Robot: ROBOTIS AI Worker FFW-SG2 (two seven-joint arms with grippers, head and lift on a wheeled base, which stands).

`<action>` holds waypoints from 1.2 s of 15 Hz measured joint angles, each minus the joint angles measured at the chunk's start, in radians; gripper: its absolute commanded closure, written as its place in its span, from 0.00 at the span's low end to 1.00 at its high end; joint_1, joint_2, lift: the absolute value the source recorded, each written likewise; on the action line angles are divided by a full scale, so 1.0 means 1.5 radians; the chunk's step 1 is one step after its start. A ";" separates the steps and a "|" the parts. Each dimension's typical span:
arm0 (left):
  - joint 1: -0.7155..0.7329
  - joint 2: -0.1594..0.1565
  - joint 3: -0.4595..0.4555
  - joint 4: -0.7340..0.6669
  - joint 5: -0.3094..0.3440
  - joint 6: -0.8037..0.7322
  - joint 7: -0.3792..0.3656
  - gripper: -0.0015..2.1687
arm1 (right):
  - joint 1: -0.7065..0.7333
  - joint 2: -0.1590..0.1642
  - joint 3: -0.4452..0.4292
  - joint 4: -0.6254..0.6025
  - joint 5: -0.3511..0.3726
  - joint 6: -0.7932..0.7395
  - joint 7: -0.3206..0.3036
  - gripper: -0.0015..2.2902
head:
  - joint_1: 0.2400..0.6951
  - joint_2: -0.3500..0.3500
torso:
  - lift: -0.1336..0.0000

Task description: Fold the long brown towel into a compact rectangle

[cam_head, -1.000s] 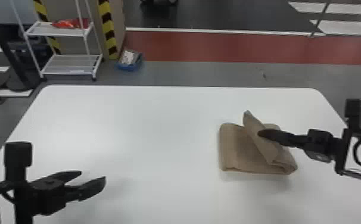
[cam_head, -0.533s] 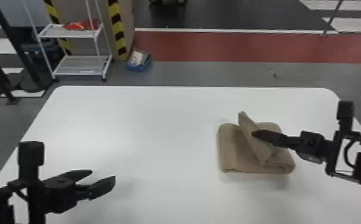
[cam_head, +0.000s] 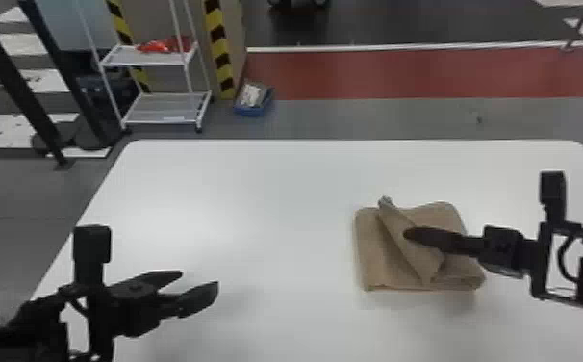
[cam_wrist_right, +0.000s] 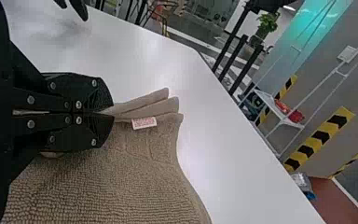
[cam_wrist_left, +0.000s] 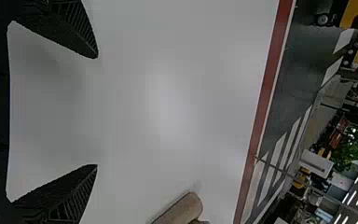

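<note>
The brown towel lies folded in layers on the right part of the white table, with a flap raised diagonally across its middle. My right gripper is at that flap. In the right wrist view the right gripper is shut on several edge layers of the towel, beside a small white label. Over the table's left front part, my left gripper stands open, well apart from the towel. The left gripper has nothing between its fingers in the left wrist view, where a bit of towel appears farther off.
The white table extends between both arms. Beyond its far edge stand a white wire shelf at the left, a striped post and a blue box on the floor.
The head view has shifted, so table and shelf appear farther right. My right gripper stays at the raised flap, which leans a little lower. The left gripper remains open.
</note>
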 measured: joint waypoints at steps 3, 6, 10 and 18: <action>-0.002 -0.001 -0.001 0.004 -0.001 0.000 0.003 0.02 | 0.005 0.004 0.004 0.001 -0.009 0.003 0.015 0.03 | 1.00 0.66 | 0.10; -0.006 -0.001 -0.003 0.008 -0.001 -0.001 0.005 0.02 | 0.007 0.005 0.000 0.005 -0.041 0.005 0.032 0.03 | 1.00 0.67 | 0.10; -0.008 -0.002 -0.005 0.012 -0.001 -0.002 0.006 0.02 | 0.006 0.016 -0.033 0.017 -0.112 0.002 0.057 0.04 | 1.00 0.69 | 0.10; -0.006 0.000 -0.001 0.011 0.000 -0.001 0.002 0.02 | 0.034 -0.003 -0.124 -0.025 -0.079 0.011 -0.002 0.05 | 1.00 0.55 | 0.10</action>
